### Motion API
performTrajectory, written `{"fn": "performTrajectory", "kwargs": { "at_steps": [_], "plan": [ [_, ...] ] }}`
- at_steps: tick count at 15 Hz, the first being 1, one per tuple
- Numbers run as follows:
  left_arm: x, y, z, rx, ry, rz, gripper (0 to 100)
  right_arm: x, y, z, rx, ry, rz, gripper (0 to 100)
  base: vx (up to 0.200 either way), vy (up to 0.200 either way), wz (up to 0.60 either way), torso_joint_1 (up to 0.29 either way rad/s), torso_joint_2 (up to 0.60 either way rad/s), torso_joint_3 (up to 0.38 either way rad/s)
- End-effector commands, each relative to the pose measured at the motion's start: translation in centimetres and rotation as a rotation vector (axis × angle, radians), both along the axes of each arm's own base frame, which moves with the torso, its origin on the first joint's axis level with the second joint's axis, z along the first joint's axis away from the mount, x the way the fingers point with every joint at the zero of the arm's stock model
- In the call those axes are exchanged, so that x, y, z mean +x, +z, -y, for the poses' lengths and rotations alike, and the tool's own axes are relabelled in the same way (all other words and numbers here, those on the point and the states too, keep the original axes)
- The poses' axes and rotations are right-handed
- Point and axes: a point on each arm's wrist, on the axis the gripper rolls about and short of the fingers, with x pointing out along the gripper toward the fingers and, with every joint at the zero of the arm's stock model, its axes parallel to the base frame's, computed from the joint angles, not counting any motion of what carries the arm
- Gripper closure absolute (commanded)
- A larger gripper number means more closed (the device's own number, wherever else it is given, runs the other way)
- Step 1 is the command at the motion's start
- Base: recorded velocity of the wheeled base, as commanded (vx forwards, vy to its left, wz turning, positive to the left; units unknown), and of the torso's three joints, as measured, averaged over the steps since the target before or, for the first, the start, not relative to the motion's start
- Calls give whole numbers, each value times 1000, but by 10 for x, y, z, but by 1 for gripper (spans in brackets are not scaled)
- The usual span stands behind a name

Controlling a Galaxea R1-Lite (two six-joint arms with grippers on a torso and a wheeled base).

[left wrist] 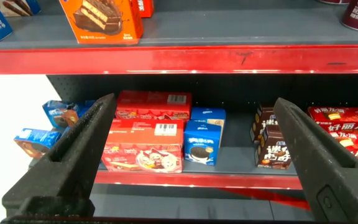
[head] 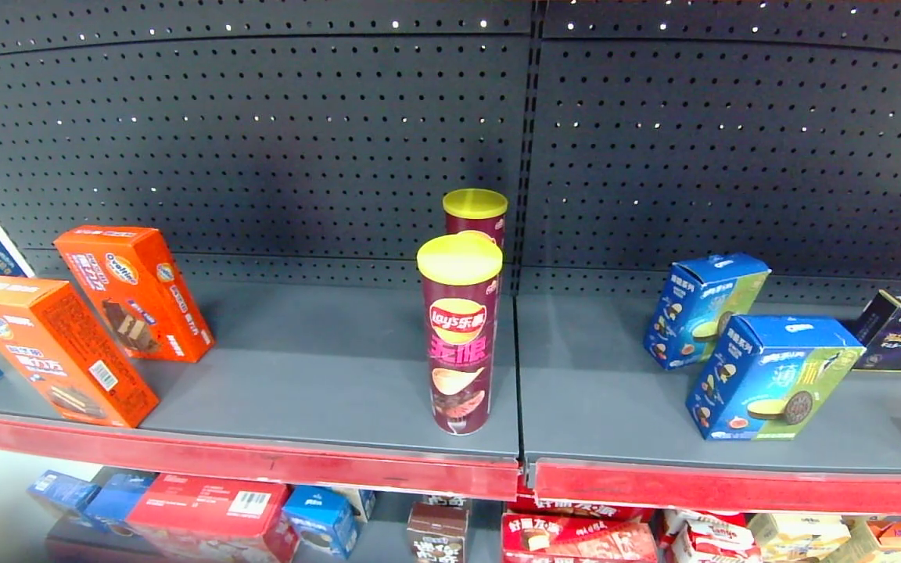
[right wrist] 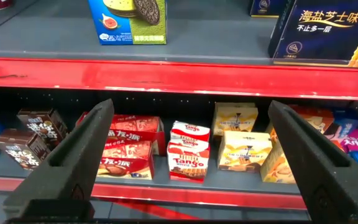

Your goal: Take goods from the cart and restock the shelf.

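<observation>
Centrally, head view: two chip cans [head: 458, 344] stand upright in file on the shelf [head: 325, 367], near its front edge, seemingly already stocked. Left wrist view: left gripper [left wrist: 194, 106] spread wide, empty, facing red boxes [left wrist: 145, 137]. Right wrist view: right gripper [right wrist: 191, 106] likewise parted and empty, likely free to fetch.

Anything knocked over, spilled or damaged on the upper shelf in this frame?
Nothing stands out. The two chip cans stand upright, one behind the other, and the orange boxes and blue boxes look intact. Nothing is spilled.
</observation>
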Motion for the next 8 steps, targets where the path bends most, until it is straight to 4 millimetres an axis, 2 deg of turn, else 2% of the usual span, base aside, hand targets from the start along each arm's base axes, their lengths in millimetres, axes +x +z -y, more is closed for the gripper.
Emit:
{"fn": "performTrajectory", "kwargs": {
  "at_steps": [1,8],
  "plan": [
    [0,0,0,0,0,-1,0,0,0,0,0,1,0,0,0,0,0,0,0,0],
    [0,0,0,0,0,-1,0,0,0,0,0,1,0,0,0,0,0,0,0,0]
  ]
}}
